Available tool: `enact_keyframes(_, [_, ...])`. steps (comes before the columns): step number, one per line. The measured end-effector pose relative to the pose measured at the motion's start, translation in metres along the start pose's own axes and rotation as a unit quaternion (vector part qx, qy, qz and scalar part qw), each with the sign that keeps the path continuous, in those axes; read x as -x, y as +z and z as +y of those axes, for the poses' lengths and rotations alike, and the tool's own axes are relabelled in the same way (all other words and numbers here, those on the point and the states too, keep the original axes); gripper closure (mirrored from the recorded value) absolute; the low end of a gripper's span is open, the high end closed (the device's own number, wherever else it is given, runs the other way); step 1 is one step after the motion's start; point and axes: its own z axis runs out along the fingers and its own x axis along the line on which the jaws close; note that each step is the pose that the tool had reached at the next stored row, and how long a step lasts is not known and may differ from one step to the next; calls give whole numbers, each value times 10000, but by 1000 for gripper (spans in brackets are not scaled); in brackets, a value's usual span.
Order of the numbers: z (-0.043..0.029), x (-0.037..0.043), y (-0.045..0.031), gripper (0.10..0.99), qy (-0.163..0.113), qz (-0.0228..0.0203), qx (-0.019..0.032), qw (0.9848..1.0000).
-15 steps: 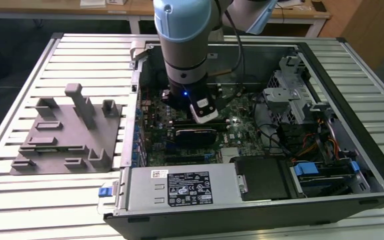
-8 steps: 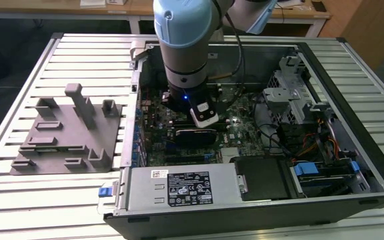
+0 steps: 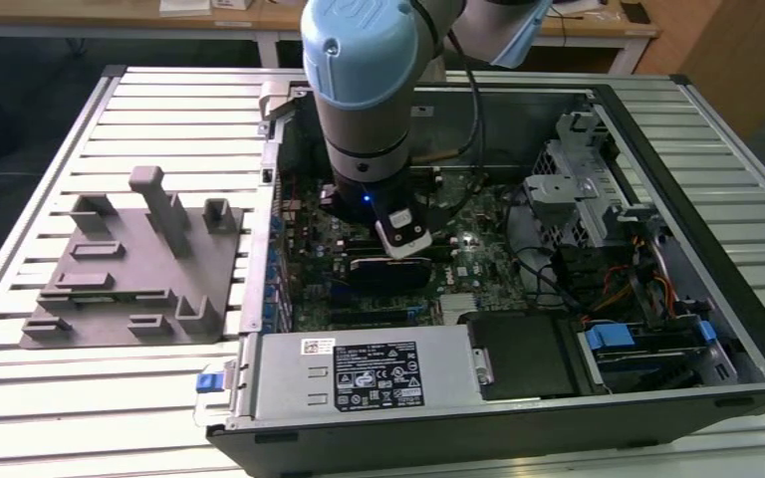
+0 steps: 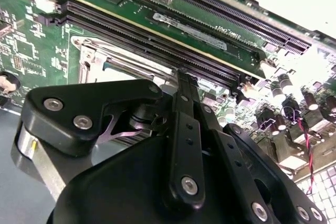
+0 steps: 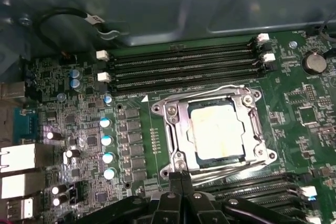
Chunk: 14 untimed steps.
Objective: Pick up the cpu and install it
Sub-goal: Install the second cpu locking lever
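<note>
Black gripper fingers are sitting pressed together, gripping nothing, at the frame's bottom centre; just above them the cpu is lying flat inside its socket frame.

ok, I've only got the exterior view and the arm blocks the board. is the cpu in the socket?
Observer: Yes. In the first wrist view the cpu lies flat inside the socket frame, pale top up.
Operator: gripper holding anything?
Observer: No. The gripper is shut with nothing between its fingers, just off the frame's edge.
Operator: memory slots?
Observer: One of the memory slots beside the socket holds a module; the others look empty.
</note>
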Motion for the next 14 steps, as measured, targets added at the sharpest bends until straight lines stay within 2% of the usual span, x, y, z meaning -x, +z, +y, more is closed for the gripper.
enact_keyframes(6, [-14, -29, 38, 980, 0, 16, 98, 10000])
enact_keyframes(9, [-19, -43, 50, 980, -2, 20, 119, 9999])
enact_keyframes(14, [-29, -62, 75, 980, -9, 22, 126, 9999])
